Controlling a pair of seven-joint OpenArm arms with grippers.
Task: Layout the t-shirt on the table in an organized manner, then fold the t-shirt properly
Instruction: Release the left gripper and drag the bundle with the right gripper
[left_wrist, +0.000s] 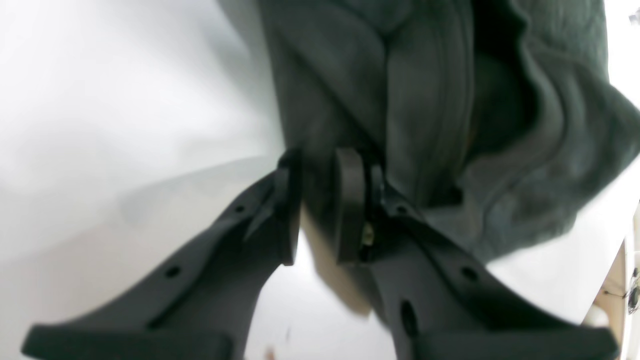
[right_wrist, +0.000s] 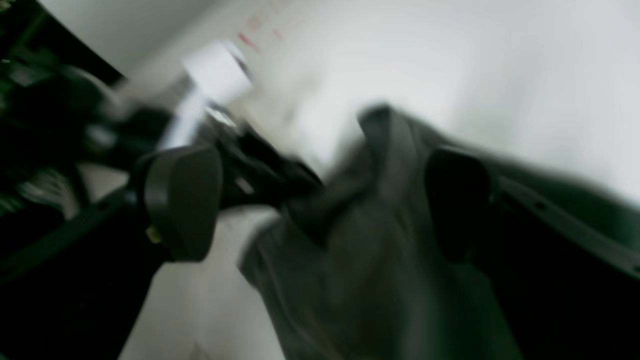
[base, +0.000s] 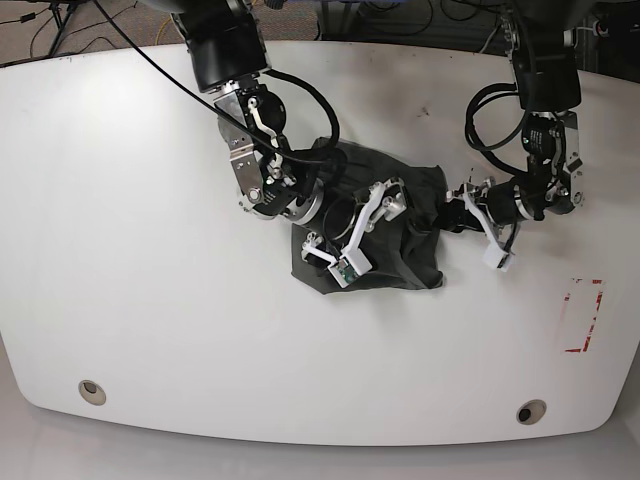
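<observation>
The dark grey t-shirt (base: 415, 255) lies crumpled in a heap at the middle of the white table (base: 150, 300). My left gripper (base: 449, 215) is at the heap's right edge. In the left wrist view this gripper (left_wrist: 320, 170) is slightly open, with no cloth pinched between the black fingers (left_wrist: 350, 200). My right gripper (base: 390, 228) hovers over the middle of the heap. The blurred right wrist view shows that gripper (right_wrist: 320, 200) open wide, its pads (right_wrist: 182, 200) far apart with bunched t-shirt (right_wrist: 360, 240) lying between them.
Two round grommet holes (base: 92, 391) (base: 530, 411) sit near the table's front edge. A red-and-white sticker (base: 582, 315) is at the right. Both arms' black cables loop over the back of the table. Dark floor with cords lies beyond the far edge.
</observation>
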